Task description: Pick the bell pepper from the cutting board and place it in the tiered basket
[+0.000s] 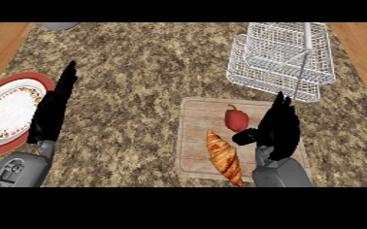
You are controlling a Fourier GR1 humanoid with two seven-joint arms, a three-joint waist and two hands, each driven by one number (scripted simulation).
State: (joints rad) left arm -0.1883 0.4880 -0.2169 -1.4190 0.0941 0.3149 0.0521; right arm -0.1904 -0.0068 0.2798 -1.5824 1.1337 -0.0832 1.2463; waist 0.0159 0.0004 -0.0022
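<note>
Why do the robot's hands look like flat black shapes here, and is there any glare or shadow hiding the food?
Head view: light is even, no glare. The right robot hand and left robot hand are so dark that little surface detail shows. The bell pepper and croissant are clearly lit on the cutting board; the tiered basket casts only a faint shadow.

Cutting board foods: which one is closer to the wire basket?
The red bell pepper; it lies nearer the tiered basket than the croissant does.

Even, fairly bright light w/ no glare seen; only faint soft shadows are cast on the tabletop [143, 77], e.g. lower right.
</note>
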